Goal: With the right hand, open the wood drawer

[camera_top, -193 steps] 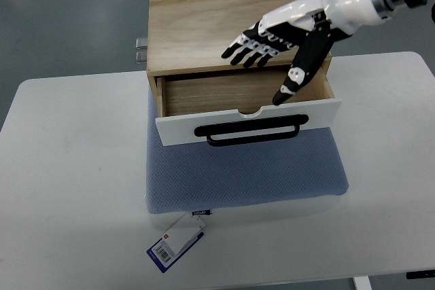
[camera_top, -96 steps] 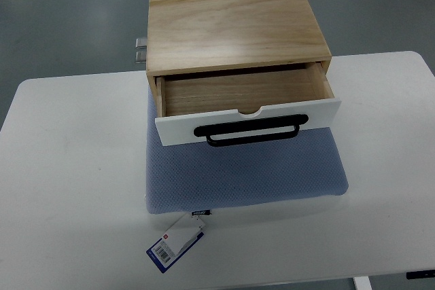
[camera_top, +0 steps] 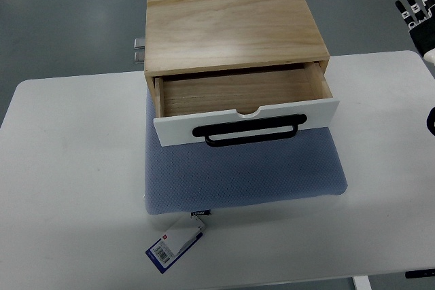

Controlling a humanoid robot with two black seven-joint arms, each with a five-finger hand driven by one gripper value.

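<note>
A light wood box (camera_top: pixel 234 26) stands on a blue-grey mat (camera_top: pixel 245 171) on the white table (camera_top: pixel 68 168). Its drawer (camera_top: pixel 238 93) is pulled out towards me and its inside shows bare wood. The drawer has a white front (camera_top: pixel 177 129) with a black bar handle (camera_top: pixel 248 132). My right hand (camera_top: pixel 416 6) shows only at the upper right edge, well away from the box, with black-and-white fingers spread and nothing in them. A dark part (camera_top: pixel 431 121) shows at the right edge lower down. The left arm is out of view.
A blue and white tag (camera_top: pixel 175 243) with a barcode lies at the mat's front left corner. A small metal fitting (camera_top: pixel 139 48) sticks out behind the box on the left. Grey floor lies beyond the table's far edge.
Several seconds ago my right hand hung over the open drawer's right side. It then left the picture and now shows only at the upper right edge. The drawer stays open.
</note>
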